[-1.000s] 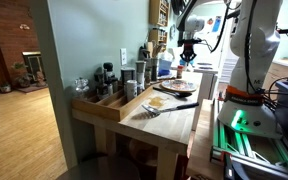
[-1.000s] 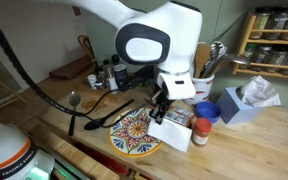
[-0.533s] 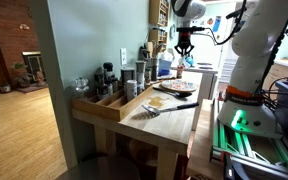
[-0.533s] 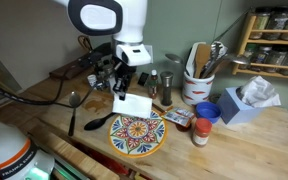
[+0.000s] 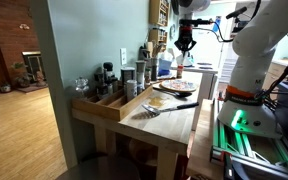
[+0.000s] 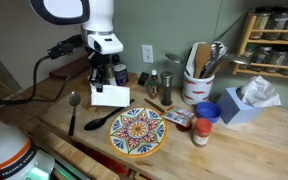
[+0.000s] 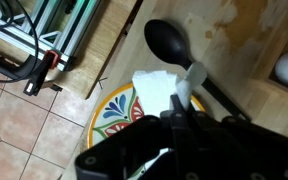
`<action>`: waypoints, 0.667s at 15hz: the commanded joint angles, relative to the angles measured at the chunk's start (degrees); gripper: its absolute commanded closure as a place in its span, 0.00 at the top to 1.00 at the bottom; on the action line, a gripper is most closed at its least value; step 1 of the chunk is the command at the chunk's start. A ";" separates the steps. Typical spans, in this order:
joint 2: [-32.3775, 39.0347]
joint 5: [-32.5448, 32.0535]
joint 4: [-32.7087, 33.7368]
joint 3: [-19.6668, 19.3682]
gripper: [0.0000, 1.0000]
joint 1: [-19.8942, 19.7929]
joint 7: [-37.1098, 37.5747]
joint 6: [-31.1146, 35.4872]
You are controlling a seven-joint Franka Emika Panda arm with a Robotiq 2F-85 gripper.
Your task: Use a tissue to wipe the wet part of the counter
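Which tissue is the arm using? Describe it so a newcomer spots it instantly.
Above the pale wood counter, look over the black spoon, beside the colourful patterned plate. The tissue is the flat white sheet pinched in the shut gripper, unlike the crumpled ones sticking out of the blue box.

White rounded arm (image 6: 102, 15), black joint cap (image 6: 60, 8), black tool (image 6: 110, 85), cable (image 6: 56, 48)

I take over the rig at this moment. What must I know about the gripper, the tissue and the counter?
Gripper: shut on the white tissue, held in the air above the counter.
Below it: the black spoon, with the patterned plate beside it.
Done: tissue picked up.
Left: lower the tissue and wipe the wet part. I cannot make out the wet patch for certain in these views.
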 commanded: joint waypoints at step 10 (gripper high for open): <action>-9.84 4.67 -13.83 8.45 0.01 7.50 -12.03 -0.90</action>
